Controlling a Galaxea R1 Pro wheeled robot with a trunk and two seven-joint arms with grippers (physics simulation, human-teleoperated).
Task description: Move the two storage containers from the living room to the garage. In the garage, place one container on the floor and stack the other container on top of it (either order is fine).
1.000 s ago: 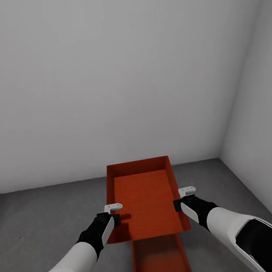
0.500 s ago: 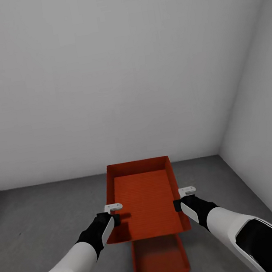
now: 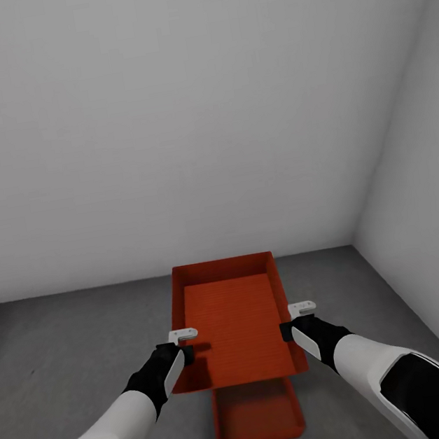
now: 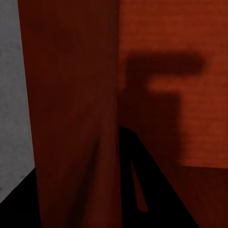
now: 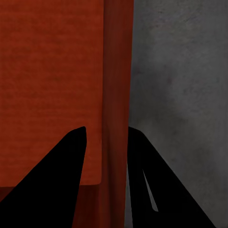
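Note:
I hold one red-orange storage container [image 3: 231, 317] level in front of me, over the dark grey garage floor [image 3: 64, 357]. My left gripper [image 3: 183, 346] is shut on its left wall and my right gripper [image 3: 293, 321] on its right wall. The second storage container [image 3: 258, 415] lies on the floor directly below, its far part hidden by the held one. In the right wrist view the thin red wall [image 5: 116, 85] runs between the dark fingers [image 5: 57, 180]. In the left wrist view the wall [image 4: 71, 118] covers one finger, and the other finger [image 4: 152, 190] lies inside the box.
A plain white wall [image 3: 160, 115] stands just beyond the containers and meets a second white wall [image 3: 431, 214] in a corner at the right. Open grey floor stretches to the left.
The whole picture has shifted a little: the wall's foot and the lower container sit slightly higher in the view. The held container and both grippers keep their places relative to me.

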